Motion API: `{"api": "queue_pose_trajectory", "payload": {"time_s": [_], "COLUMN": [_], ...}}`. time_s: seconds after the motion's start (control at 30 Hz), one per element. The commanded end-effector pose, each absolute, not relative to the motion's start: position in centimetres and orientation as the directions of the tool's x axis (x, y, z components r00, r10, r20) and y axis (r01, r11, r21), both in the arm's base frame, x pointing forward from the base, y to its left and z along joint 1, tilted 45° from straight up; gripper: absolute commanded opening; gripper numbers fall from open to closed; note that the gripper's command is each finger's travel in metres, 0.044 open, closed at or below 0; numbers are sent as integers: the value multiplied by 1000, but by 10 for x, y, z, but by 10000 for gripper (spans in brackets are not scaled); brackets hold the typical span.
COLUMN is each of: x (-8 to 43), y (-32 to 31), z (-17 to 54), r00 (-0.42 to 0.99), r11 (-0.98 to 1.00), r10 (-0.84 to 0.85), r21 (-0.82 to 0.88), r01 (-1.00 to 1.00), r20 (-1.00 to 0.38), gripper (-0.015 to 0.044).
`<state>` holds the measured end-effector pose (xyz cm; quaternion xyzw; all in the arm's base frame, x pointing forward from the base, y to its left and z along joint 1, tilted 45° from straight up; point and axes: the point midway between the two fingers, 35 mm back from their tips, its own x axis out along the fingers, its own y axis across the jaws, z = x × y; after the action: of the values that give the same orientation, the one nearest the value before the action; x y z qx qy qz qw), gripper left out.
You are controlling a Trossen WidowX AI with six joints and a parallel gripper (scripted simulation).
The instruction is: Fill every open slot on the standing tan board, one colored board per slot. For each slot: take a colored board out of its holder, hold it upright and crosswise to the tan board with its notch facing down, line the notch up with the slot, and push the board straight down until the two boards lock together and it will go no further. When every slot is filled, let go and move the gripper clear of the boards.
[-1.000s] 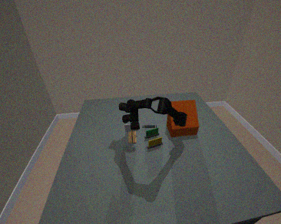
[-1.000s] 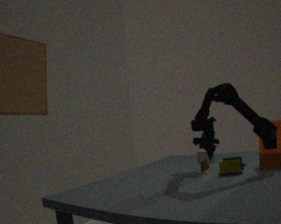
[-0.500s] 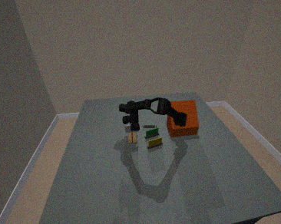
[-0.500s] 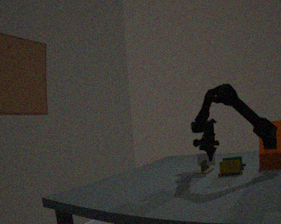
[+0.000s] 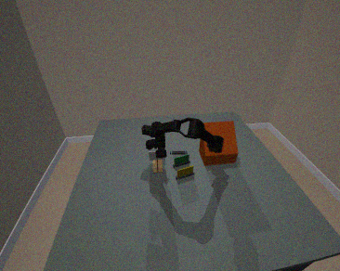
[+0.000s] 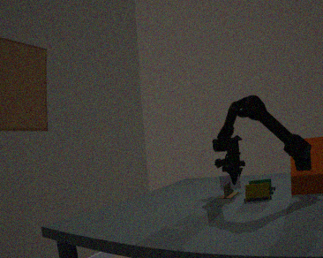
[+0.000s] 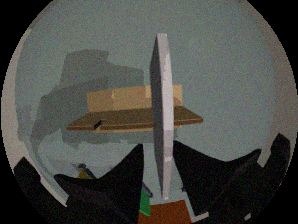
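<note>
The tan board (image 5: 157,166) (image 7: 132,117) stands on its pale base. The white board (image 7: 167,100) (image 6: 222,181) stands upright and crosswise over its right part in the wrist view; whether it is fully seated is hidden. An open slot shows in the tan board's left part. My gripper (image 5: 161,156) (image 6: 234,182) (image 7: 157,145) is open, with its fingers on either side of the white board's near end and gaps visible beside it. The green board (image 5: 181,161) (image 7: 145,206) and the yellow board (image 5: 185,172) (image 6: 258,192) (image 7: 82,174) stand in their holders.
An empty dark holder (image 5: 178,152) lies behind the green board in the top view. A large orange box (image 6: 314,161) (image 7: 167,212) stands under the arm's base. The boards stand on the grey-green table (image 5: 124,232).
</note>
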<state>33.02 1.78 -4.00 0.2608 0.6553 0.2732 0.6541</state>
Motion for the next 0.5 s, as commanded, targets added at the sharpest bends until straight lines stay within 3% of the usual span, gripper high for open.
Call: {"api": "queue_pose_trajectory", "payload": {"time_s": [0.0, 0.2, 0.47], "x": [330, 331, 331], "y": [18, 15, -37], "z": [-40, -38, 14], "r00": [-8, -8, -8], "r11": [715, 715, 715], "r10": [699, 698, 699], "r21": [699, 698, 699], "r01": [-17, -16, -12], "r20": [-715, -716, -715], "gripper": [162, 162, 162]}}
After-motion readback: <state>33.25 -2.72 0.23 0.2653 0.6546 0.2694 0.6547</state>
